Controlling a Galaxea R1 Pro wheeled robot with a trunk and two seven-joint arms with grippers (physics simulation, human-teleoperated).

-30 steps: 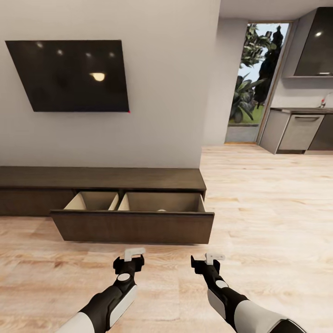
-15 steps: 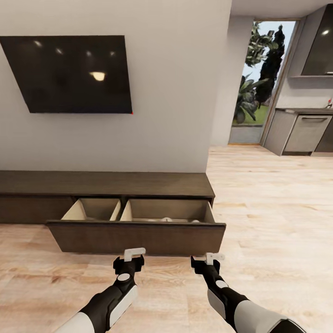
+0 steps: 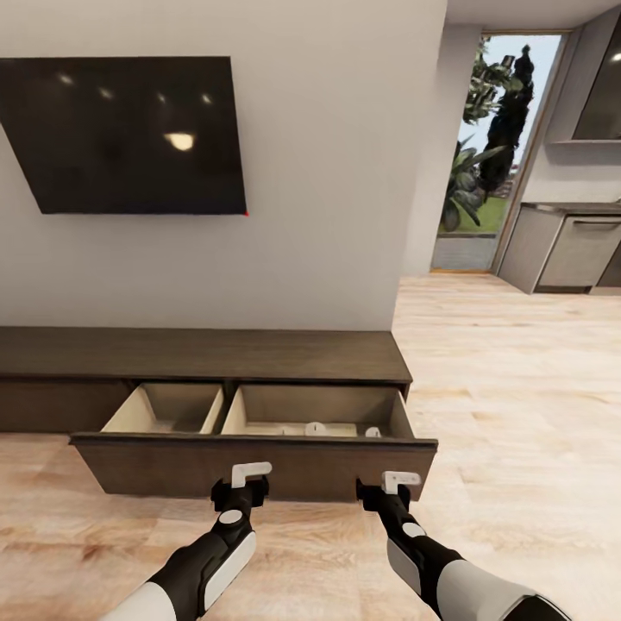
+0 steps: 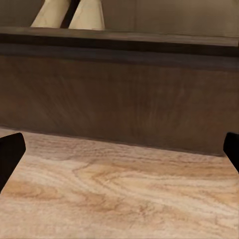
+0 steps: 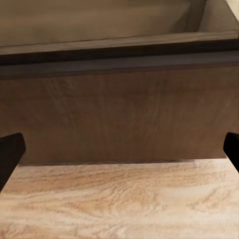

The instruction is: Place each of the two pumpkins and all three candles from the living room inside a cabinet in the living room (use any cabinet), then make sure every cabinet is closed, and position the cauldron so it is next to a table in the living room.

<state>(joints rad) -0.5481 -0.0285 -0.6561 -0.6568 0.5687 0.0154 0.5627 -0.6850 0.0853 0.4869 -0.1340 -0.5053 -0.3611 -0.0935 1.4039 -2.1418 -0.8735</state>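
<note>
The long dark-brown cabinet (image 3: 207, 354) stands against the wall with a wide drawer (image 3: 259, 466) pulled out. The drawer's beige inside is split in two. In its right compartment the tops of three pale candles (image 3: 316, 428) (image 3: 373, 432) peek over the drawer front. My left gripper (image 3: 250, 473) and right gripper (image 3: 400, 479) hang open and empty just short of the drawer front (image 4: 119, 94) (image 5: 119, 114). Each wrist view has dark fingertips (image 4: 10, 155) (image 5: 10, 152) wide apart at its edges. The pumpkins, cauldron and table are out of view.
A black TV (image 3: 129, 134) hangs on the white wall above the cabinet. To the right, light wood floor (image 3: 517, 388) runs to a glass door with plants (image 3: 492, 147) and grey kitchen cabinets (image 3: 573, 250).
The camera has moved closer to the cabinet and a little left, so the drawer sits lower and nearer and the candles inside have come into sight. Both arms hold the same pose.
</note>
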